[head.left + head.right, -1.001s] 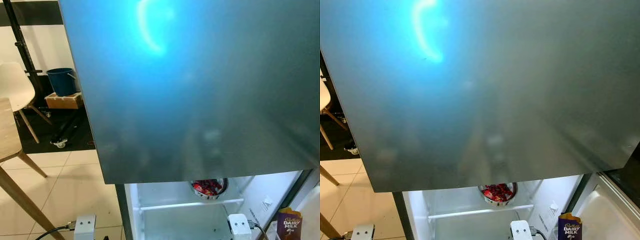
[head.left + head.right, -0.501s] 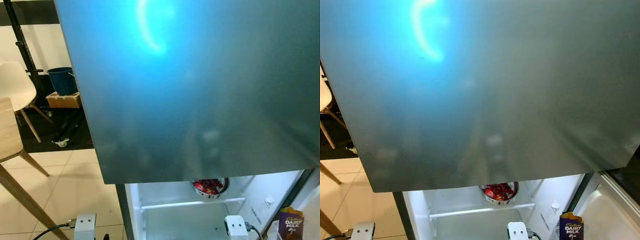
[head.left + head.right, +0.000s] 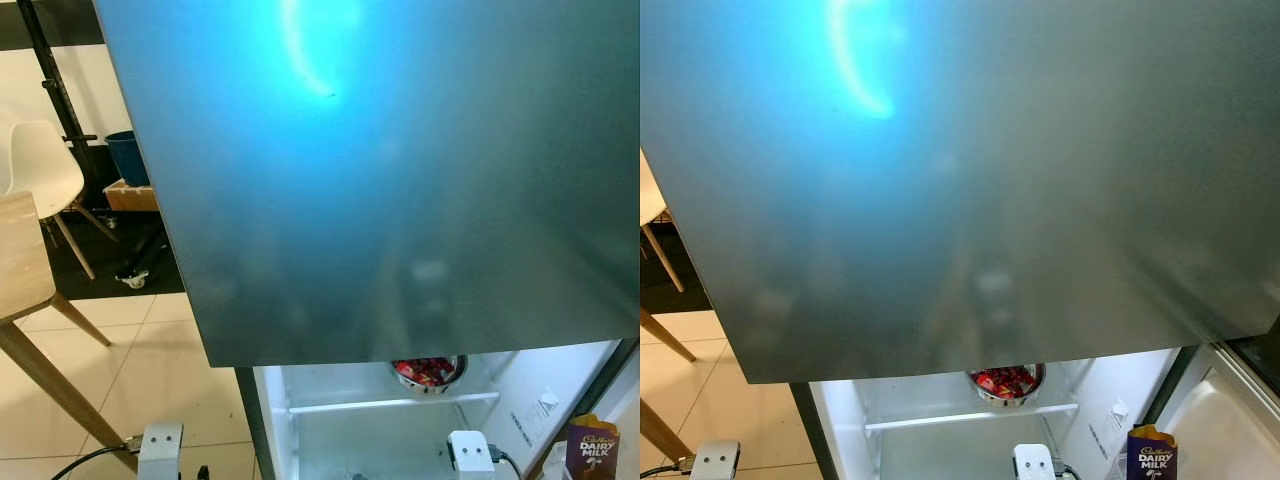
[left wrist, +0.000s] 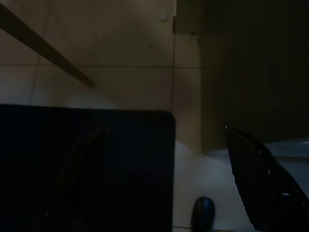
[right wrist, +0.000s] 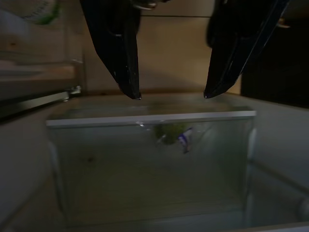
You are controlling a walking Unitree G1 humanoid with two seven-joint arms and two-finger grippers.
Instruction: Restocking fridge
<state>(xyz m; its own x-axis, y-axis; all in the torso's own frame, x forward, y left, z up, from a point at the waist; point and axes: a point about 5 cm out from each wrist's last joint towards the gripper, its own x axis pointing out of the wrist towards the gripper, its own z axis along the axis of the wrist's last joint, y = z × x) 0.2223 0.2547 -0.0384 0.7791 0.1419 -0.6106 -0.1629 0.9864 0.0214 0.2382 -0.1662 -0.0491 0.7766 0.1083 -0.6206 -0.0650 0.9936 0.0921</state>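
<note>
The fridge's grey upper door (image 3: 400,170) fills most of the eye views, and below it the lit lower compartment (image 3: 370,430) stands open. A metal bowl of red sweets (image 3: 428,371) rests on its glass shelf. A purple Dairy Milk pack (image 3: 591,447) stands in the open door's rack at the right. My right gripper (image 5: 171,96) is open with nothing between its fingers, hanging just above a clear crisper drawer (image 5: 149,159) that holds a greenish item (image 5: 170,134). My left gripper (image 4: 164,130) is open over the tiled floor, in the dark.
A wooden table (image 3: 20,255) with slanted legs stands at my left. Behind it are a white chair (image 3: 40,170), a blue bucket (image 3: 128,155) on a wooden box and a black stand. Beige floor tiles (image 3: 150,370) lie between the table and the fridge.
The camera has shifted a little, so the table, chair and bucket sit further right and higher in the picture. The fridge's contents have not moved.
</note>
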